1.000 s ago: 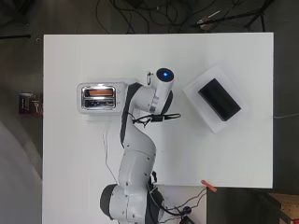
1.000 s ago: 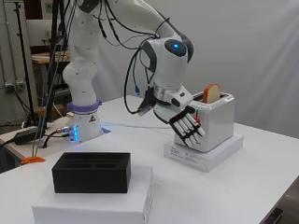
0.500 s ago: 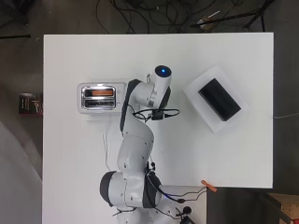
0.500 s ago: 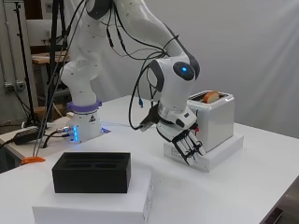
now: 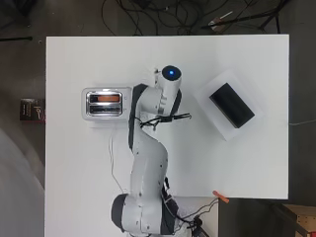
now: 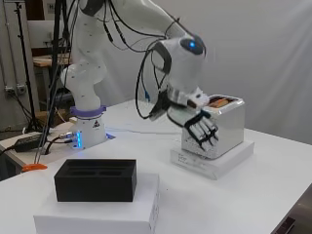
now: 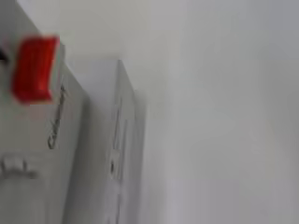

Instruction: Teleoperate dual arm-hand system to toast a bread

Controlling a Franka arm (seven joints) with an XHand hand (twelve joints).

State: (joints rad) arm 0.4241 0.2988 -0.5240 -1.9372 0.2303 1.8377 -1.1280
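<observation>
A silver toaster [image 5: 103,102] stands at the table's left on a flat white box [image 6: 214,161]. A slice of bread [image 5: 104,98] sits low in its slot, and only its brown top [image 6: 220,101] shows in the side view. My hand [image 6: 201,130] hangs in front of the toaster's [image 6: 222,127] end face. Its fingers are fairly straight, point downward and hold nothing. Whether they touch the toaster I cannot tell. The wrist view shows the toaster's red lever [image 7: 35,69] close by on the grey end face. In the overhead view the arm hides the hand.
A black block [image 5: 232,104] lies on a white box [image 5: 224,129] at the table's right, which is near the front [image 6: 95,179] in the side view. A small orange object [image 5: 220,197] sits at the table's edge beside the arm's base. Cables trail by the base.
The bread has sunk from standing above the slot to almost level with the toaster's top. My hand dropped along the toaster's end face, then came back up a little.
</observation>
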